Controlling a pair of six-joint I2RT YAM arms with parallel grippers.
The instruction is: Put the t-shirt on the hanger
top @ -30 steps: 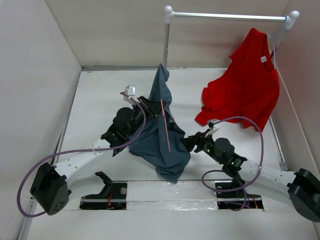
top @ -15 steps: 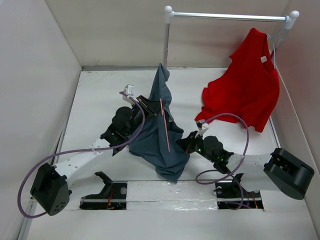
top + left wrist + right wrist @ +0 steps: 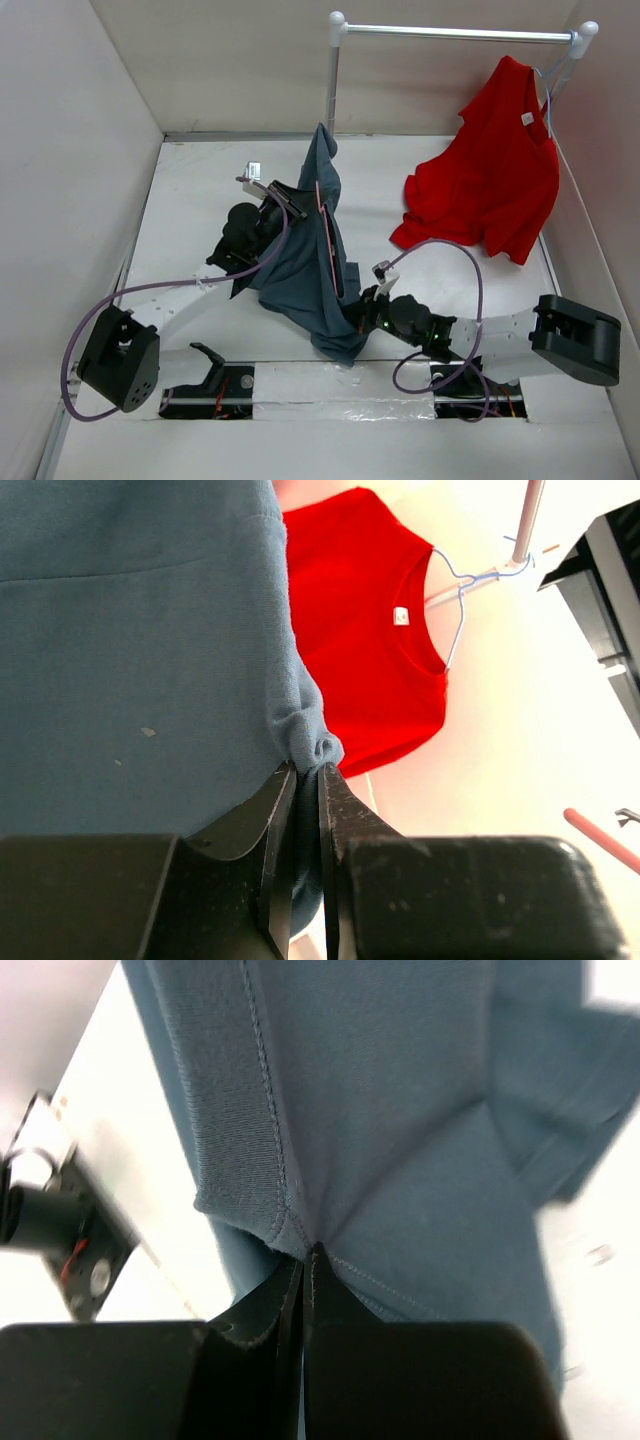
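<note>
The slate blue-grey t-shirt (image 3: 300, 275) hangs bunched in the air between my two arms, its top corner pointing toward the rail post. A pink bar of the hanger (image 3: 330, 250) runs down its front, and the hook is hidden. My left gripper (image 3: 297, 203) is shut on a gathered fold of the t-shirt (image 3: 130, 650) up high. A pink hanger end (image 3: 600, 838) shows at the lower right of the left wrist view. Lower down, my right gripper (image 3: 350, 308) is shut on a stitched seam of the t-shirt (image 3: 400, 1110).
A bright red t-shirt (image 3: 495, 170) hangs on a pale hanger (image 3: 455, 600) from the white rail (image 3: 460, 33) at the back right, its hem on the table. The rail post (image 3: 333, 80) stands just behind the blue shirt. White walls enclose the table on three sides.
My right gripper slid left to the t-shirt's lower edge and closed on it. The left arm shifted the shirt's top slightly back and left.
</note>
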